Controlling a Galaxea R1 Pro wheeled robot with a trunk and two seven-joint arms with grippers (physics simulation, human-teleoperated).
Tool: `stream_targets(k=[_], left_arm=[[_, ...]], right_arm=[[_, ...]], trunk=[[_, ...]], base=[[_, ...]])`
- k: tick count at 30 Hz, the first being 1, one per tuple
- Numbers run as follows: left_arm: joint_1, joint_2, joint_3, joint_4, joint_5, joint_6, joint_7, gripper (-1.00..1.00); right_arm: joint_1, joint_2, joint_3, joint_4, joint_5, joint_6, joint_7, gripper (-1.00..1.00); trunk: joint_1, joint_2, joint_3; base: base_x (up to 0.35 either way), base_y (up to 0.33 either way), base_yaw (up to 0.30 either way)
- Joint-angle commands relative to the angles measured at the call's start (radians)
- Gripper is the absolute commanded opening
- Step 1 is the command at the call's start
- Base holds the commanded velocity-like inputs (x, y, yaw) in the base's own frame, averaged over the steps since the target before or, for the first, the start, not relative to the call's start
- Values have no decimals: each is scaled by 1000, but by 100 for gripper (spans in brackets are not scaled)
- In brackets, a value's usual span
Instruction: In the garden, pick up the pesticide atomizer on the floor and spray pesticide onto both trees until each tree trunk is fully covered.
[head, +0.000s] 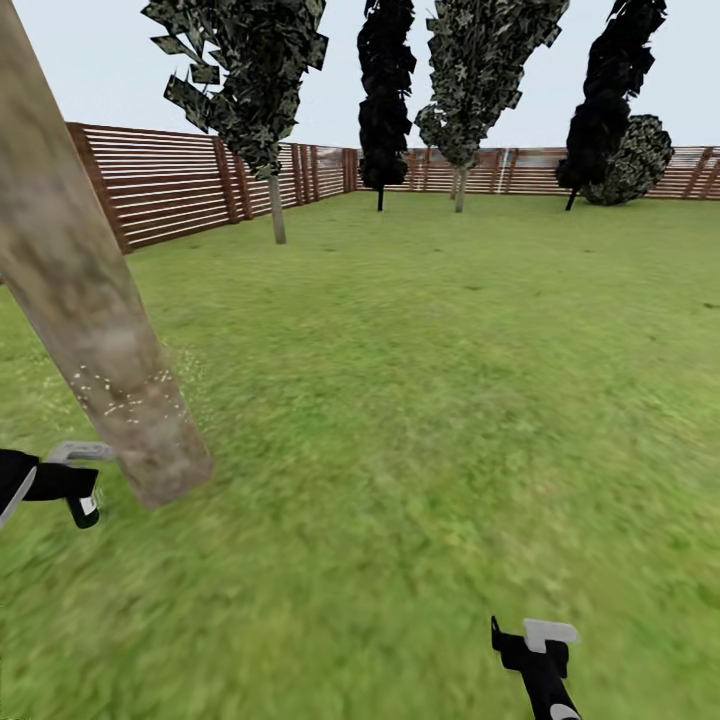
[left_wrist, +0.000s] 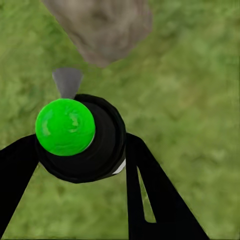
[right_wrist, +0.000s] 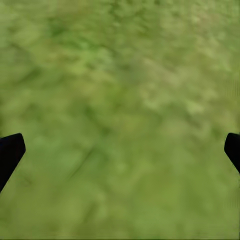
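Mid-spray in the garden (head: 430, 330): pesticide atomizer (left_wrist: 82, 137) already off the floor (head: 400, 520) and clamped in the left gripper (left_wrist: 80, 165), black fingers (left_wrist: 150, 190) pressed to either side of its dark body, green cap toward the wrist camera, grey nozzle aimed at the foot of the near tree trunk (head: 85, 300). Faint white specks of pesticide (head: 125, 395) scattered across the lower part of that trunk and drifting just beside it over the grass; upper part bare of specks as far as visible, so coverage judged partial, well short of full. Right gripper (right_wrist: 120, 145) spread wide over plain grass, nothing between the fingertips, held low and well apart from the trunk.

Done, by the look of it: pickup complete, first trunk begun. Left to do, by judgement: finishing this trunk along its height, then the second thick-trunked tree.

Counted: one atomizer, one thick mottled grey-tan trunk close at hand, two grippers. Along the slatted wooden fence (head: 180, 180) at the far edge, five thin-trunked leafy trees (head: 250, 70) or shrubs, some dark, some mottled green, too distant to tell more; none reading as a thick bare trunk. One cloud of specks, small and thin
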Motion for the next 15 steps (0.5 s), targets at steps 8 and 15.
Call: stream_targets(k=[8,15], left_arm=[[-1,1,-3,-1,5,7,36,-100],[-1,-1,-4,-2,10,5,35,-100]], right_arm=[[0,0,8,0,-10,-3,-1,100],[0,0,8,0,-10,-3,-1,100]], trunk=[[0,0,-1],[0,0,-1]], base=[[263,-143,278],[38,-132,195]])
